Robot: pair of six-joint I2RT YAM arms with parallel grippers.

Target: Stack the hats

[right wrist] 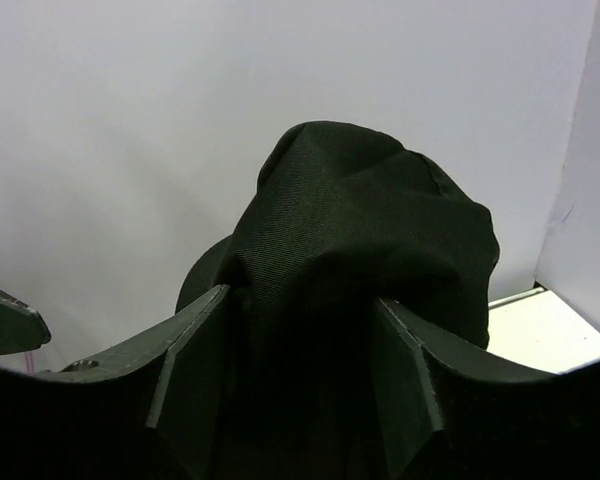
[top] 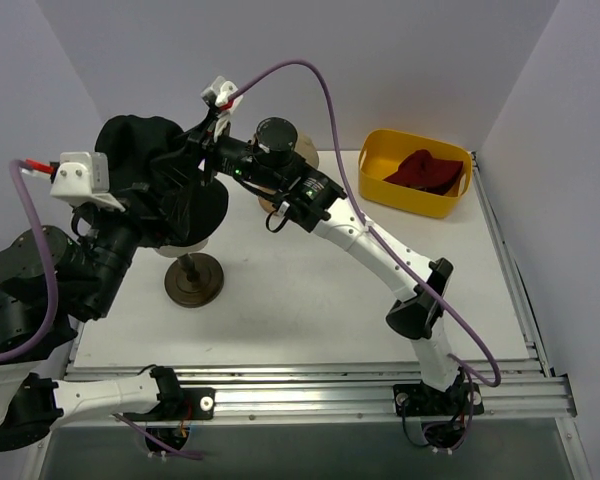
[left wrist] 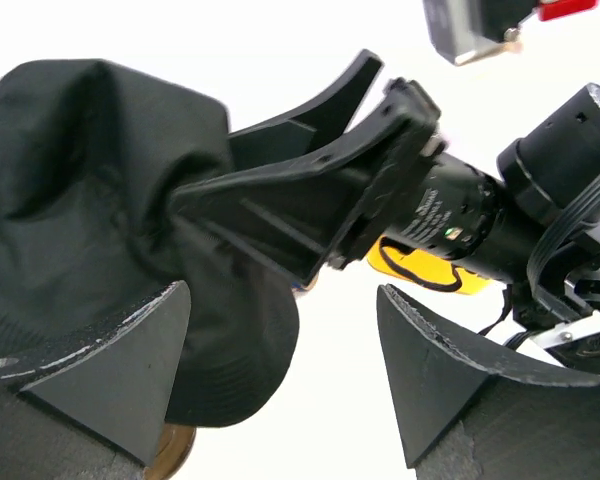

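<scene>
Black bucket hat (right wrist: 360, 200): limp, light, between the opening fingers of my right gripper (right wrist: 300, 295). Left gripper (left wrist: 280, 295) spread wide, holding nothing. I'd take the brim at its 9 o'clock.

Black motor housings, white link shells on right arm (top: 380, 255) and left arm (top: 40, 285). Purple cable (top: 320, 80) off each wrist. White camera mount (top: 80, 178) with red plug, upper left. Tiny green light (left wrist: 448, 232) on wrist. Matte black wedge-shaped fingers (left wrist: 450, 370), edges scuffed.

White table (top: 300, 300) between pale walls. Far right, by the corner: a yellow bin (top: 420, 203). Left of centre, a dark turned wooden stand (top: 195, 283), upright, its round base flat on the tabletop, well apart from the bin.
</scene>
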